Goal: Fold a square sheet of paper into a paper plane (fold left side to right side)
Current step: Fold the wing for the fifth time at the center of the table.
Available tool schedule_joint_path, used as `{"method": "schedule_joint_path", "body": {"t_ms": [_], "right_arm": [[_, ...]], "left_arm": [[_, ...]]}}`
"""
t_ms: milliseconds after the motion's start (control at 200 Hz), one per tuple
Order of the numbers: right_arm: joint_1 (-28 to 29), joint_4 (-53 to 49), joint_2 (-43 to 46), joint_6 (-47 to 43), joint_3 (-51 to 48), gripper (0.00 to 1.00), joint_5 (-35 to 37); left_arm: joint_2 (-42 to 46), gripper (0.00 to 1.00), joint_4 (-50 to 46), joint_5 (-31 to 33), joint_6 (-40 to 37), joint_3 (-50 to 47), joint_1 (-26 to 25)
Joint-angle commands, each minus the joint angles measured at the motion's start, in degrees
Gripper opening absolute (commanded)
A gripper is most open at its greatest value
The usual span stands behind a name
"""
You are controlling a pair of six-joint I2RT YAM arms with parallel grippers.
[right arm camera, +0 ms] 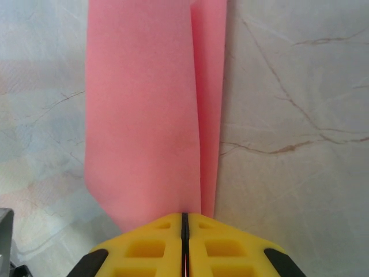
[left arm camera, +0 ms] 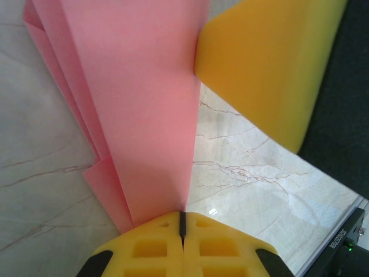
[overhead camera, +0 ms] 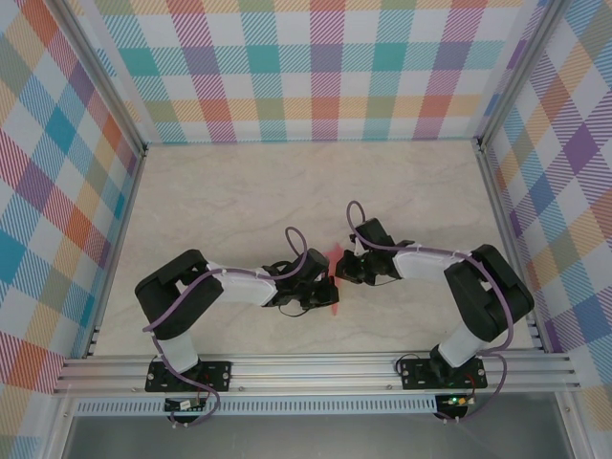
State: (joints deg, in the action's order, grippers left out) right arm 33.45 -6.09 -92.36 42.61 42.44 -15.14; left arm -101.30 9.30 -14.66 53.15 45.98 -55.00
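- On the table (overhead camera: 239, 191), the plane (overhead camera: 334, 258) sits centre, between my arms, folded slim in layers.
- My left gripper (left arm camera: 182, 222) is pinched on it.
- My right gripper (right arm camera: 184, 222) is clamped on it too.
- I judge this a late fold; next, one grip lets go and presses the crease.

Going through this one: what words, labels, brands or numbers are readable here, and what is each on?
White printed code on the black device at the table edge, left wrist view: too small and blurred to read.
On the pink paper: no writing.
On the yellow fingers: no writing.
On the checked walls: pattern only, no words.
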Motion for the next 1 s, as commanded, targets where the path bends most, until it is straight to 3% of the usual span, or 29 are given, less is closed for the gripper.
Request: {"method": "schedule_joint_path", "body": {"t_ms": [0,365,995], "right_arm": [[0.4,-2.8,-0.8,-1.5,1.8,0.1,2.2],[0.7,0.1,5.9,0.3,-3.2,0.09,-3.4],[1.0,6.5,0.5,2.5,-0.6,0.08,-6.9]], "left_arm": [[-3.1,0.0,-6.7,0.5,-0.1,-1.1,-1.2],[-3.1,0.0,-6.2,0.4,-0.2,-1.2,-1.4],[-3.4,0.0,-6.2,0.2,-0.5,-0.5,-1.6]]}}
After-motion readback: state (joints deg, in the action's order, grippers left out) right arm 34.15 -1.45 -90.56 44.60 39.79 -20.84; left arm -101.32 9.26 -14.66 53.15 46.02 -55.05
